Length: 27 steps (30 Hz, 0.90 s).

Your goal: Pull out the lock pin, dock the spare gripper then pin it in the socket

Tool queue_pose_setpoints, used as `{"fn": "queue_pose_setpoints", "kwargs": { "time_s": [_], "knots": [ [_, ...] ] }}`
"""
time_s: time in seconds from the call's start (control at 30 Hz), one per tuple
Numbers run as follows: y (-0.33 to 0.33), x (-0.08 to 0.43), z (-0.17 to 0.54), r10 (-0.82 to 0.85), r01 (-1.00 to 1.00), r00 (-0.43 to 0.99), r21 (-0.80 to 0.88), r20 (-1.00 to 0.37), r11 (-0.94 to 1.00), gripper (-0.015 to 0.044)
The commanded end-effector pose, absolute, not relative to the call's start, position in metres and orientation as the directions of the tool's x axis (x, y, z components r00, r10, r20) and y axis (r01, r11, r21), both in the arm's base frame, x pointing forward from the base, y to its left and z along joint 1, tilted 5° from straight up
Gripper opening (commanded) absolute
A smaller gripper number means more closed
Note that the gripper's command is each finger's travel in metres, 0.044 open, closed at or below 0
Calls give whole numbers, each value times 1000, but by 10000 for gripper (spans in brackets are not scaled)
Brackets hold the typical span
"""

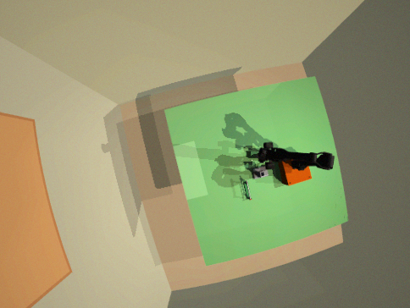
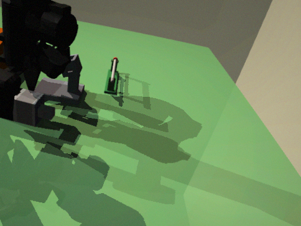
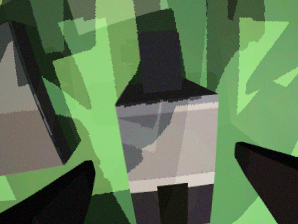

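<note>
A grey block (image 2: 25, 103) (image 3: 172, 145) with a dark square spigot (image 2: 46, 112) (image 3: 161, 62) looks like the spare gripper. My gripper (image 3: 165, 158) (image 1: 249, 156) is open, a fingertip on each side of the block with gaps between. In the exterior view the arm partly hides the fingers. A grey stand (image 1: 259, 173) (image 2: 54, 85) with an upright plate is beside the block; a grey piece (image 3: 30, 135) also shows at left in the wrist view. A narrow green frame (image 1: 246, 190) (image 2: 107, 87) carries a pale, red-tipped rod (image 2: 114, 68) that looks like the lock pin. Whether it passes through a socket is unclear.
An orange box (image 1: 298, 174) sits beside the arm's base end, partly under the arm (image 1: 296, 156) in the top view. The green table top (image 1: 271, 228) carries everything. Dark arm shadows cross it around the grey parts and blur their outlines.
</note>
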<state>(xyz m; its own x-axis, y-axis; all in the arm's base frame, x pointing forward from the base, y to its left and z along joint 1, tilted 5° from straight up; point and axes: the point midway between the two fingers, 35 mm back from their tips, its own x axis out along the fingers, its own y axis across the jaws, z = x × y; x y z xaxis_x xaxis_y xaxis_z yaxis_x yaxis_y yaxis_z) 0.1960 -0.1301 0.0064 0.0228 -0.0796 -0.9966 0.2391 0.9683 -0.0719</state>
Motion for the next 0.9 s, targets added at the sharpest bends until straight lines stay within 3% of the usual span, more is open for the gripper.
{"fn": "queue_pose_setpoints", "kwargs": {
  "time_s": [0.0, 0.87],
  "knots": [
    [-129, 196, 16, -80, 240, 24, -72, -996, 968, 440],
    [-127, 194, 29, -74, 233, 14, -69, -997, 970, 440]
  ]
}}
